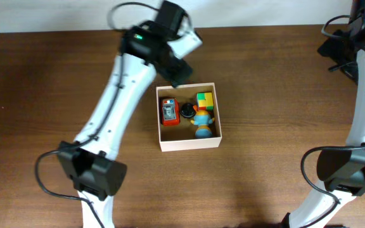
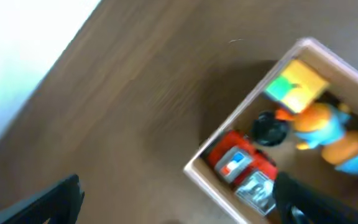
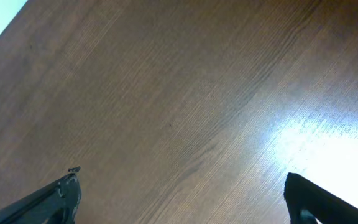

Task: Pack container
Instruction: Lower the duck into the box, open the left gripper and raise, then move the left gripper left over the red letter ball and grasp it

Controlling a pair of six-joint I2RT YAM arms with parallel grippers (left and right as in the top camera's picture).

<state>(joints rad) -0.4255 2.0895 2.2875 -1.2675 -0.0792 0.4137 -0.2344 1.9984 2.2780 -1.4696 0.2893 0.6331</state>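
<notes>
Now left jaws wide near container [image 1: 189, 144] — right jaws wide, well apart.

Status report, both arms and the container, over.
Left gripper open, empty, by the container's far-left corner. Right gripper open, empty, over the table. Container holds small toys. Nothing blocking its open top.

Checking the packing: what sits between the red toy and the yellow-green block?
A small black round piece in the container; the overhead view shows it.
</notes>
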